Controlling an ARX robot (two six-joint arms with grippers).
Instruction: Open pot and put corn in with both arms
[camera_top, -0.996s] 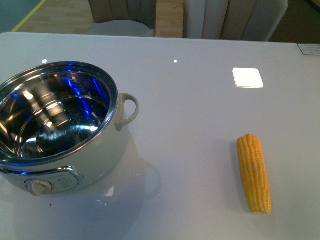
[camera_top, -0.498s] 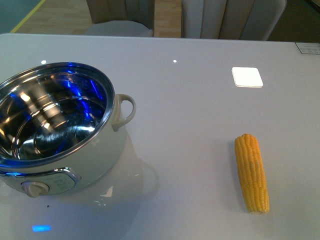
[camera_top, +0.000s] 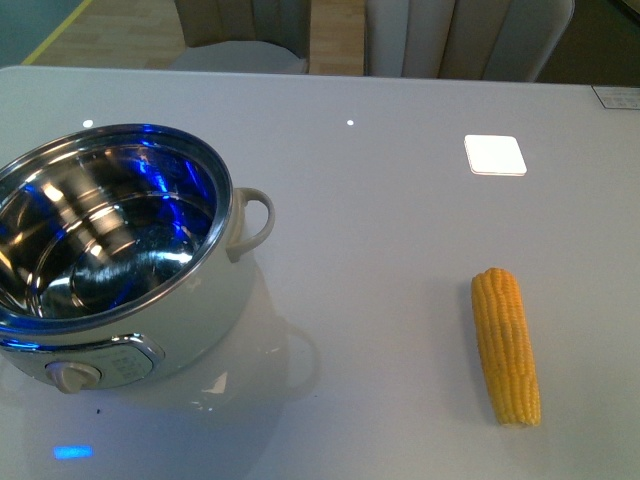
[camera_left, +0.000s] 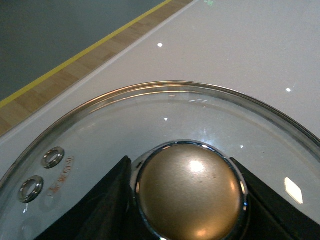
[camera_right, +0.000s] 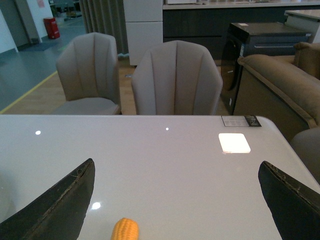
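Note:
The pale grey-white pot stands lidless at the table's left, its shiny steel inside showing and its beige dial facing me. The yellow corn lies on the table at the right, far from the pot; its tip shows in the right wrist view. In the left wrist view my left gripper is shut on the beige knob of the glass pot lid, held over the table. My right gripper is open, its black fingers wide apart above the corn's end. Neither arm shows in the front view.
A white square light reflection lies at the table's far right. Two upholstered chairs stand behind the far edge, and a sofa is at the right. A wooden floor strip with a yellow line runs past the table's edge.
The front view shifts only slightly. A small blue light reflection has appeared on the table in front of the pot. Pot and corn stay in place.

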